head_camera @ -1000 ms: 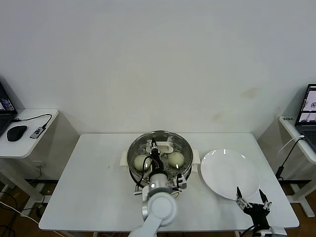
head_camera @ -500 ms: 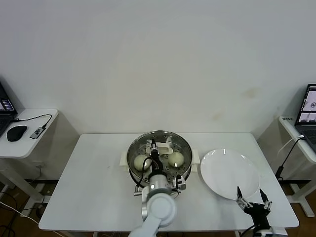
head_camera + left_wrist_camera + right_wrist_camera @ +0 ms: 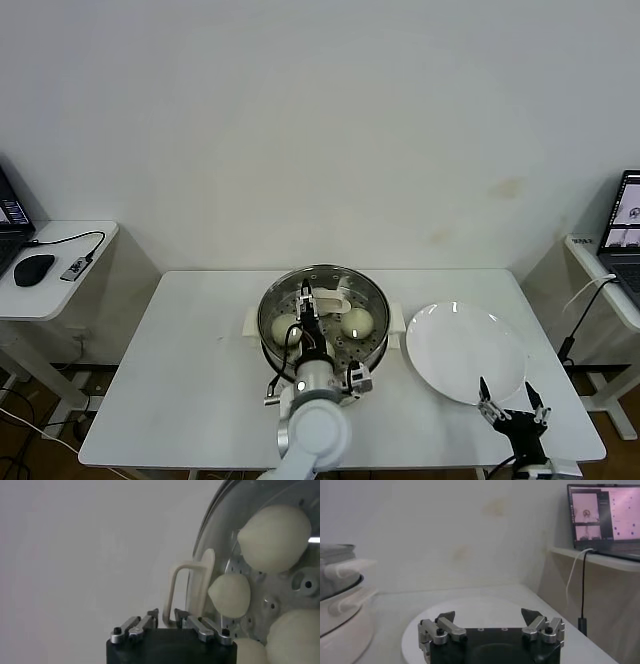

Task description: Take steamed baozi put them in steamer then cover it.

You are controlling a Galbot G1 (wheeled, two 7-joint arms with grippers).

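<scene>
The steamer point(image 3: 376, 302) stands mid-table with the clear glass cover point(image 3: 345, 277) over it. Two steamed baozi point(image 3: 285, 327) point(image 3: 358, 321) show through the glass; my arm hides the rest. My left gripper point(image 3: 310, 302) reaches over the pot from the front and is opening at the cover's cream handle point(image 3: 330, 296). In the left wrist view the fingers point(image 3: 151, 615) open around the handle point(image 3: 192, 587) at the gripper point(image 3: 166, 617), and several baozi point(image 3: 274, 537) lie behind the glass. My right gripper point(image 3: 512, 408) point(image 3: 489, 617) is open and empty at the table's front right.
A flat white plate point(image 3: 465, 350) point(image 3: 470, 607) lies right of the steamer, just beyond the right gripper. The steamer's cream base handle point(image 3: 396, 318) sticks out toward the plate. Side tables with laptops stand far left and far right.
My left arm has shifted slightly to the left over the steamer. The right arm has not moved.
</scene>
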